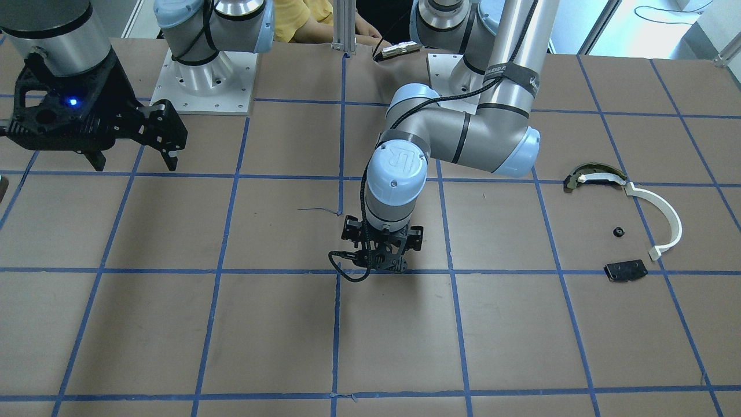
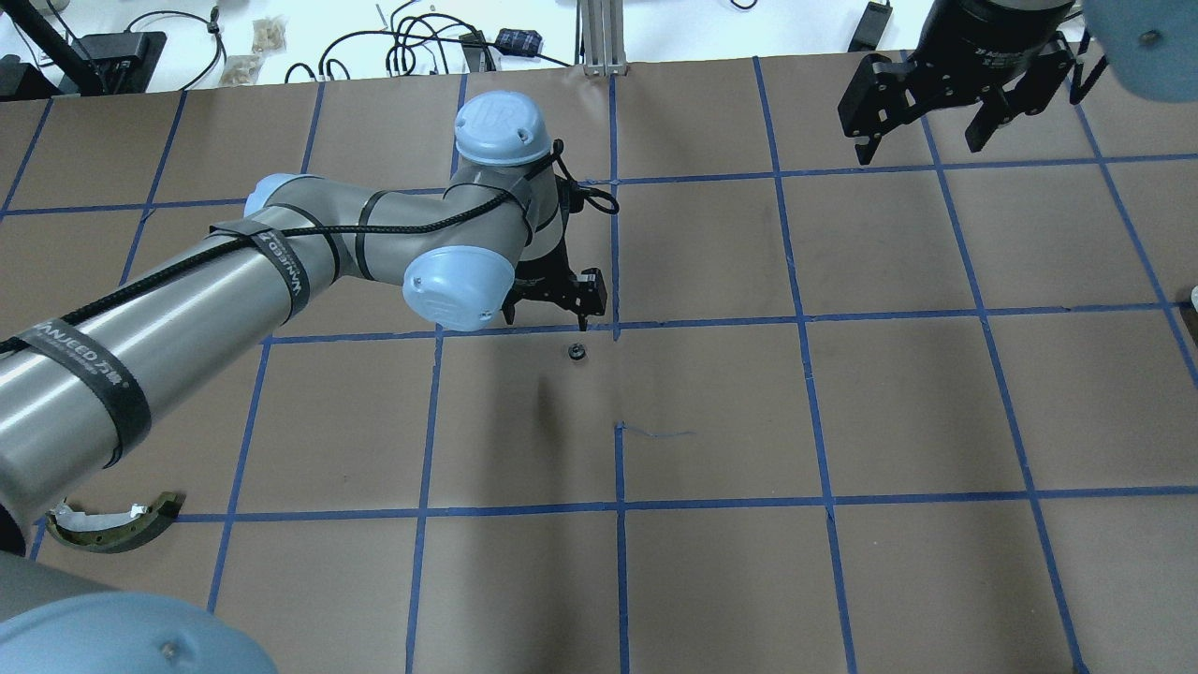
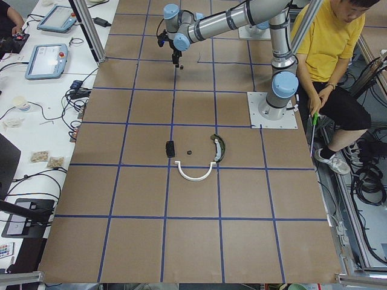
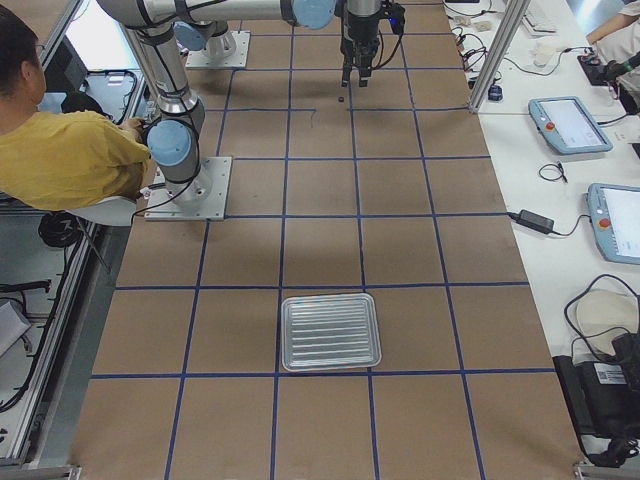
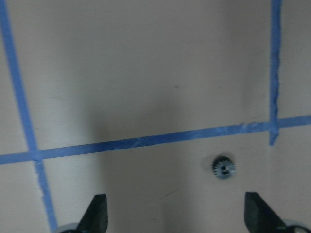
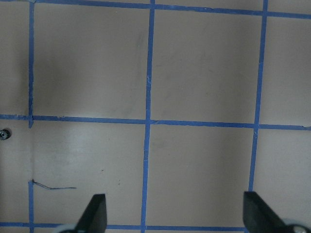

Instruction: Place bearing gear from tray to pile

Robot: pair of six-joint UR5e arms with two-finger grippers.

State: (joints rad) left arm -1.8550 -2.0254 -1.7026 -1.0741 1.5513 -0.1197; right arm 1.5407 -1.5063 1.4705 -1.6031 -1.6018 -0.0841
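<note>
Overhead exterior: bearing gear (image 2: 577, 352) lies on worktop (image 2: 889, 402) beside spread left gripper (image 5: 176, 206), well apart from pile (image 1: 619, 232); grasp and carry seem left.

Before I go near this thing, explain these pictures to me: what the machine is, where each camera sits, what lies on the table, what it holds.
The machine is two jointed robot arms at a taped table. One camera looks from behind them, one faces them, one sits at each table end, and one rides on each wrist. The left gripper is open over a small gear, which lies on the table ungripped. The right gripper hangs open and empty. Grouped together lie a white arc strip, a dark curved piece and a black plate. A tray sits toward the robot's right end.
</note>
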